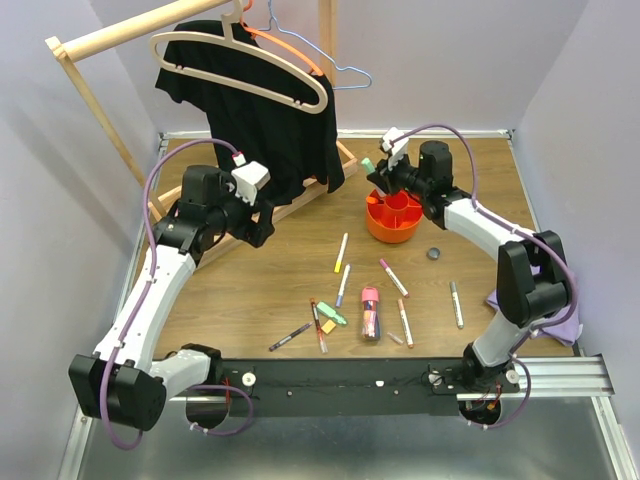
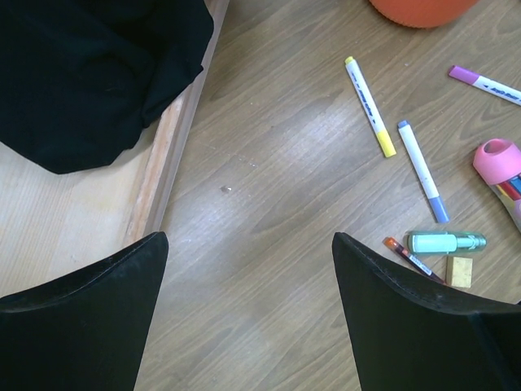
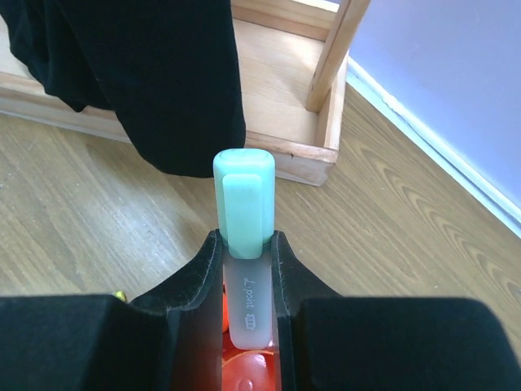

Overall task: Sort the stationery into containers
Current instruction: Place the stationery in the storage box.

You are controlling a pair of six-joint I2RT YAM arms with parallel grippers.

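My right gripper (image 3: 246, 244) is shut on a mint-capped highlighter (image 3: 244, 208) with a frosted body, cap pointing away. It hangs just over the orange organiser (image 1: 393, 215), whose orange inside shows below the highlighter (image 1: 367, 164). My left gripper (image 2: 248, 244) stands open over bare table with nothing between its fingers, next to the rack base. Loose on the table lie a yellow-tipped pen (image 2: 370, 106), a blue-tipped pen (image 2: 422, 169), a green highlighter (image 2: 446, 242), a pink tube (image 2: 501, 167), a purple-capped marker (image 2: 486, 85) and an orange pen (image 1: 405, 322).
A wooden rack base (image 1: 300, 195) with a black shirt (image 1: 260, 110) hanging over it fills the back left. A small dark cap (image 1: 434, 254) lies right of the organiser. A grey pen (image 1: 456, 304) and a purple cloth (image 1: 565, 325) lie near the right arm.
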